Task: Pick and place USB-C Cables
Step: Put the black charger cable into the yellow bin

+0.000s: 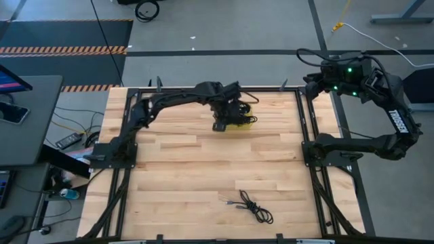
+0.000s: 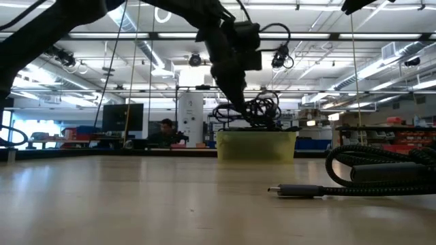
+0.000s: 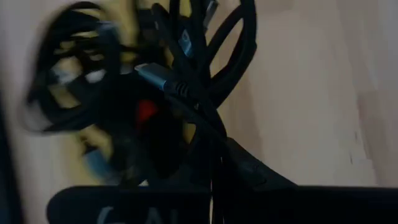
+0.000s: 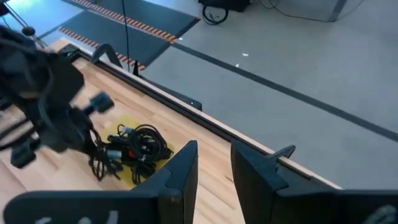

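The left gripper is hanging over the yellow tray up in the upper middle of the high view, right in among the pile of USB-C Cables sitting there. From its own wrist camera, black cord loops and a silver plug are filling the frame right in front of the fingers, with a bit of red band showing. Honestly I can't tell whether the fingers are closed on a cord or just sitting over the heap, the tangle is hiding them.

In the low view the arm is coming down from the top of the frame, and a bunch of coils is sticking up above the tray's rim.

One more loose cable is lying on the wooden table, lower middle of the high view, well apart from the tray. It's showing up close at the lower right of the low view.

The right gripper is waiting off the table's upper right corner, fingers parted a little and holding nothing.
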Robot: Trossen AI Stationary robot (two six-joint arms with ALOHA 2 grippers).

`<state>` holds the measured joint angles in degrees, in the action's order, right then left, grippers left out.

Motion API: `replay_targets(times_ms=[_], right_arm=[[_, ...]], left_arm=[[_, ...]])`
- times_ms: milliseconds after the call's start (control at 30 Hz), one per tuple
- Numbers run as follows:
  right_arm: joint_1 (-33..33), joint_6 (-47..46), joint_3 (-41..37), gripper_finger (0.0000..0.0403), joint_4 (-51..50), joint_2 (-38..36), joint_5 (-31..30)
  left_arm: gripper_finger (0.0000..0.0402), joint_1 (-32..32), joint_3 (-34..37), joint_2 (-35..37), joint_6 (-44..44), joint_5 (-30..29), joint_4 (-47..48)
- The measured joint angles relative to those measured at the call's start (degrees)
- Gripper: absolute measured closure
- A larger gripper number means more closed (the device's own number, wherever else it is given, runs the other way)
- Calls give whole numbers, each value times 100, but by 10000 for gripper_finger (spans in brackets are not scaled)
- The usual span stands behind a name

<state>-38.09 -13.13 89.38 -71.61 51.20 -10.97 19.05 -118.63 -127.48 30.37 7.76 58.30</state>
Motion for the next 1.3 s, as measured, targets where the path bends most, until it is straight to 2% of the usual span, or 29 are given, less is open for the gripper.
replay_targets(times_ms=[333, 567, 867, 1100, 1233, 1300], right_arm=[[0, -343, 0, 300, -1, 7, -45], [2, -341, 0, 300, -4, 18, -45], [0, -323, 0, 300, -13, 17, -45], [1, -323, 0, 300, -69, 17, -43], [0, -323, 0, 300, -72, 17, 9], [0, -323, 0, 300, -70, 17, 18]], left_arm=[[382, 177, -12, -504, 374, 140, -138], [382, 331, -7, -486, -119, 261, -392], [277, 215, -2, -483, -427, 252, -301], [230, 76, -30, -429, -446, 224, -213], [216, 52, -623, -427, -537, -90, 218], [212, 56, -1017, -408, -540, -485, 386]])
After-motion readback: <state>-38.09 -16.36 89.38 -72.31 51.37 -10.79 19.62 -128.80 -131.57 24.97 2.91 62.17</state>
